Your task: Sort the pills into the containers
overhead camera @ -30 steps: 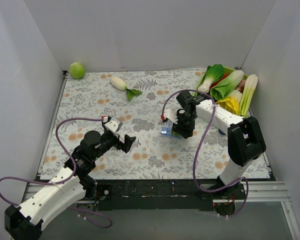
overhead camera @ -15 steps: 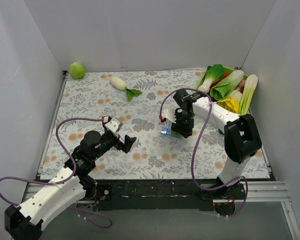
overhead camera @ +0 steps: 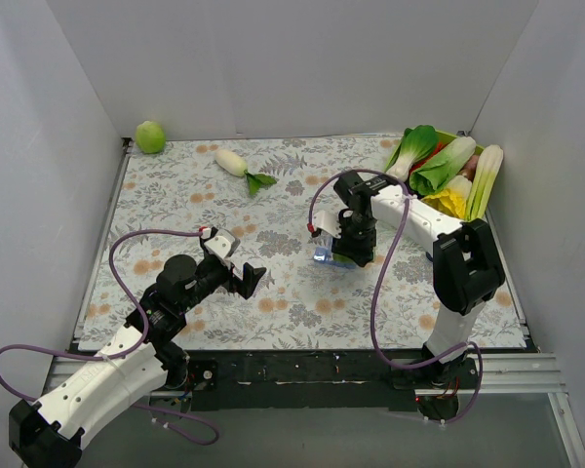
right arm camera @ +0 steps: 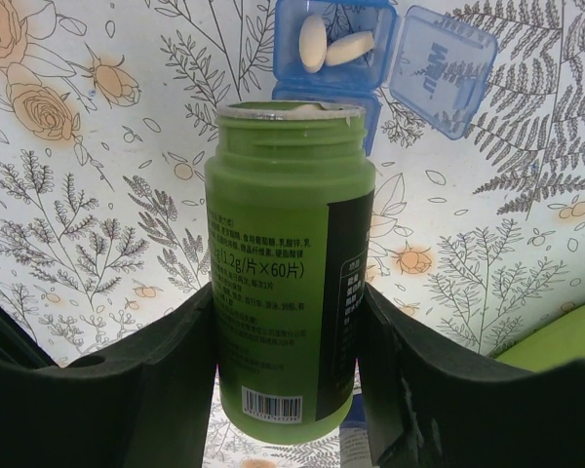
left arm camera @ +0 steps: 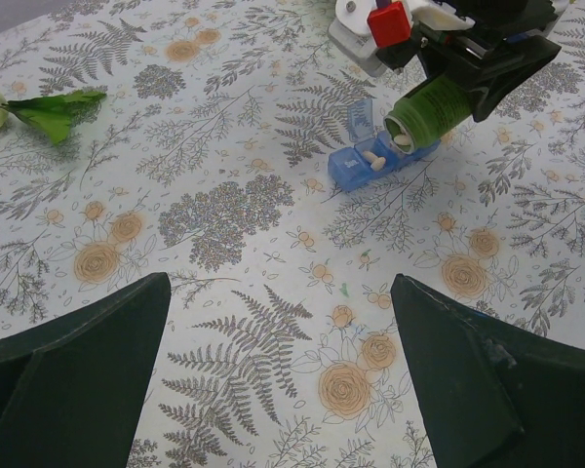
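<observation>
Near the middle of the floral worktop [overhead camera: 175, 195] lies the strip of translucent blue pill containers [left arm camera: 356, 168], one lid flipped up and two white oblong pills [right arm camera: 312, 42] in the open compartment. The right hand [right arm camera: 285, 310] clamps a green pill bottle [right arm camera: 273, 224], its mouth tipped just over that compartment. The left hand [left arm camera: 278, 283] hovers well apart, fingers spread, holding nothing.

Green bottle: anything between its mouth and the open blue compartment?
Nothing visible. The green bottle points its mouth at the containers; the open lid is flipped aside, two white pills already inside.
</observation>
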Controlling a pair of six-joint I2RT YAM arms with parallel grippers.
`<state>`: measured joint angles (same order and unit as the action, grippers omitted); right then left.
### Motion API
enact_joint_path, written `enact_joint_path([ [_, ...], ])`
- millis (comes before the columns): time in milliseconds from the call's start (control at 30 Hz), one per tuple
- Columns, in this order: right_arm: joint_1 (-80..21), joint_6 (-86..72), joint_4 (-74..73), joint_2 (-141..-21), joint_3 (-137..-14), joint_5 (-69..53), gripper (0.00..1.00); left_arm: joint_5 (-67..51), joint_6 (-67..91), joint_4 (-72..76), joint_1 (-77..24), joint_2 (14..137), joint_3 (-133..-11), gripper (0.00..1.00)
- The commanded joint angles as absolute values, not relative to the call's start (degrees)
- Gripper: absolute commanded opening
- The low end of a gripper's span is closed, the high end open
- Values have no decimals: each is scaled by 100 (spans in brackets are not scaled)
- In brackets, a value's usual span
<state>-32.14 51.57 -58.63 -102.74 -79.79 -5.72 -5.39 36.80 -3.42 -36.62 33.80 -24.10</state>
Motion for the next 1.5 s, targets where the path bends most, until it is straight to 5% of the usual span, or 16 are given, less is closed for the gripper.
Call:
enact_joint_path([
  [0,-3261,5168,-6100,-10371,-8156,-545,1,-606,3586,-308,-3674,3313,-2452,98],
  [867,-3129,4860,-5239,-9800,-7489,-1177,1,-615,3630,-281,-3674,3173,-2408,98],
  [1200,-2936,4887,-4150,-8361,-6505,-2283,1,-370,3902,-360,-3665,3322,-2505,98],
  [1467,-2821,4442,-1424,-5997,-4269,-4182,1,199,6533,-1579,-3270,3971,-3505,98],
])
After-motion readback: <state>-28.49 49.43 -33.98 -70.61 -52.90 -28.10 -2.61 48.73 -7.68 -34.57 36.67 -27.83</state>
